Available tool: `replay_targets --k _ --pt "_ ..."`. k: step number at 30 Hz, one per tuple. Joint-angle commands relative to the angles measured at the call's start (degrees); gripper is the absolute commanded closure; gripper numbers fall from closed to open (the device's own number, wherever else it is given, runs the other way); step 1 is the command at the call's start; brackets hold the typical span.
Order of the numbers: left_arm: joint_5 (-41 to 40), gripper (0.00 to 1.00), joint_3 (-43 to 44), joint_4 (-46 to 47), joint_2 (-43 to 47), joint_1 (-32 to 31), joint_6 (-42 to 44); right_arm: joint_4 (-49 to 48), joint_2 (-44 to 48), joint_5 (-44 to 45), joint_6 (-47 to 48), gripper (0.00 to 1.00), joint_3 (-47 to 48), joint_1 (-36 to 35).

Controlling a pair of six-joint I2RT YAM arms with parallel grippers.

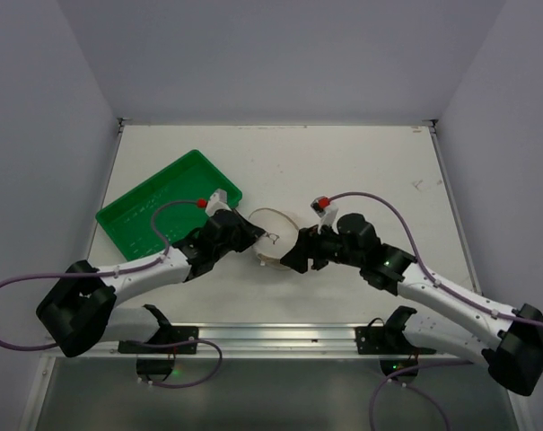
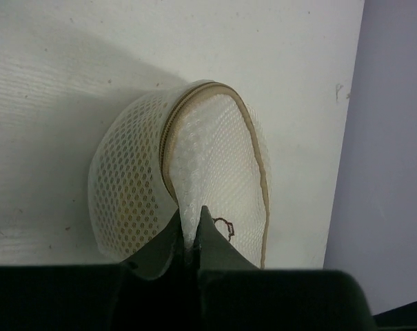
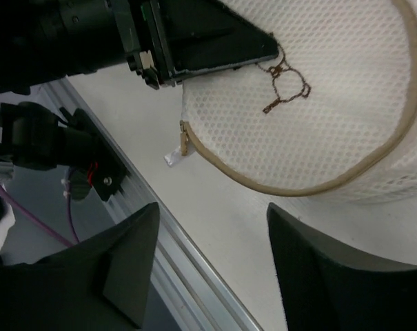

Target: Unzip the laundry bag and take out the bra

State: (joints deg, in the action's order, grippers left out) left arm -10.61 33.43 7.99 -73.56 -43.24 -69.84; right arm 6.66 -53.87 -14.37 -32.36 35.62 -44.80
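Observation:
The laundry bag point(image 1: 275, 235) is a round off-white mesh case with a tan rim zip, lying mid-table between my two grippers. My left gripper point(image 2: 189, 231) is shut on a pinch of the mesh face beside the small dark bra drawing point(image 2: 224, 226), and pulls that face up. In the right wrist view the bag point(image 3: 332, 103) fills the top right, and the zip pull point(image 3: 184, 146) with a white tab hangs at its near rim. My right gripper point(image 3: 214, 207) is open and empty, just short of the rim and to the right of the pull. The bra is hidden inside the bag.
A green rectangular plastic tray point(image 1: 168, 211) lies to the left of the bag, behind my left arm. An aluminium rail point(image 3: 194, 276) runs along the table's near edge under my arms' bases. Walls close in the table on the left, back and right.

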Motion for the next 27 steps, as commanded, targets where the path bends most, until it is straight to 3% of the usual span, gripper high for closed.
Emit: replay_targets --k 1,8,27 --pt "-3.89 1.00 -0.73 2.03 2.19 -0.52 -4.77 -5.94 -4.73 4.35 -3.23 0.39 1.39 -4.68" --pt "-3.62 1.00 -1.35 1.42 2.98 -1.14 -5.21 -9.11 -13.71 7.08 -5.43 0.52 5.86 -10.31" --pt "-5.91 1.00 -4.07 1.77 6.76 -1.67 -3.98 -9.12 -18.12 7.25 -8.95 0.63 10.53 -10.84"
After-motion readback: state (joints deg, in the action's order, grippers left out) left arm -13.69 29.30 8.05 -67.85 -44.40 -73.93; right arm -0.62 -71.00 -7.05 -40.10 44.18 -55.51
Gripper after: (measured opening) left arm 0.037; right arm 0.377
